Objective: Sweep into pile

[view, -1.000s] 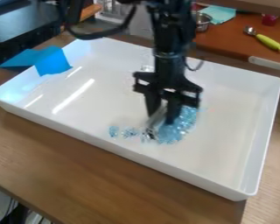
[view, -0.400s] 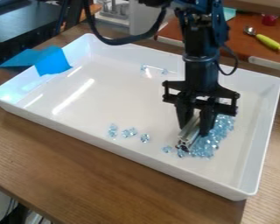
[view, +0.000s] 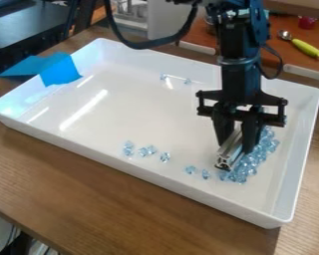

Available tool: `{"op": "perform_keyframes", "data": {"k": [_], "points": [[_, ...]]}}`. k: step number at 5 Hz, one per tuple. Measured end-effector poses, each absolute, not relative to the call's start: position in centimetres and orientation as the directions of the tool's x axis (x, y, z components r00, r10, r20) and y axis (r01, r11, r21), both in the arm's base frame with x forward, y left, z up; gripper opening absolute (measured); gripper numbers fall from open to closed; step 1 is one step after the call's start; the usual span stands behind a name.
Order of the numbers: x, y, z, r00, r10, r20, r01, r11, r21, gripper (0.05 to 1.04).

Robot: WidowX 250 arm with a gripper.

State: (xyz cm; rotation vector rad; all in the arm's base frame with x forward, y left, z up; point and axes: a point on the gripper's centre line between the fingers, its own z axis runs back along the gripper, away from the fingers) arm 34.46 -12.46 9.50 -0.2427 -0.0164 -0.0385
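Furthest left of my gripper [view: 239, 139], a bright blue sheet [view: 61, 69] laps over the rim of the shallow white plastic tray [view: 142, 109]. Nearer in, to the gripper's left and a little towards the camera, I have small pale-blue clear beads in a broken line: a clump [view: 128, 148], another clump [view: 147, 151], a single bead [view: 165, 157], then two more close to the tool. I'd expect them to be light, hard and slippery, skittering off if I push fast; better swept than pinched.

Between my two fingers I've got the silvery slotted metal bar [view: 230, 152], pinched firmly, its near end slanting down towards the tray floor; whether it touches, I can't tell from here. It looks rigid and fairly light, and its smooth faces could let it twist under a heavy push. I'd take hold at its upper middle, flat sides against the pads, leaving the length free as a blade.

Just right of the gripper and tool lies the main heap of pale-blue beads [view: 256, 155], loosely drawn out along the bar. Beyond the gripper to the right, outside the tray, is a spoon with a yellow-green handle [view: 306, 48]. I can read no writing or labels anywhere.
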Motion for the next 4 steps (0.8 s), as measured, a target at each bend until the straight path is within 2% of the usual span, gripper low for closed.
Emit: {"op": "perform_keyframes", "data": {"k": [1, 2, 4], "points": [[34.2, -10.7, 9.9, 1.000, -0.027, -0.008, 0.024, 0.973, -0.228, 0.378], [34.9, -5.9, 13.0, 0.999, 0.033, 0.040, -0.025, 0.981, -0.191, 0.378], [35.1, 2.3, 13.2, 0.992, 0.097, 0.083, -0.102, 0.993, 0.065, 0.377]]}}
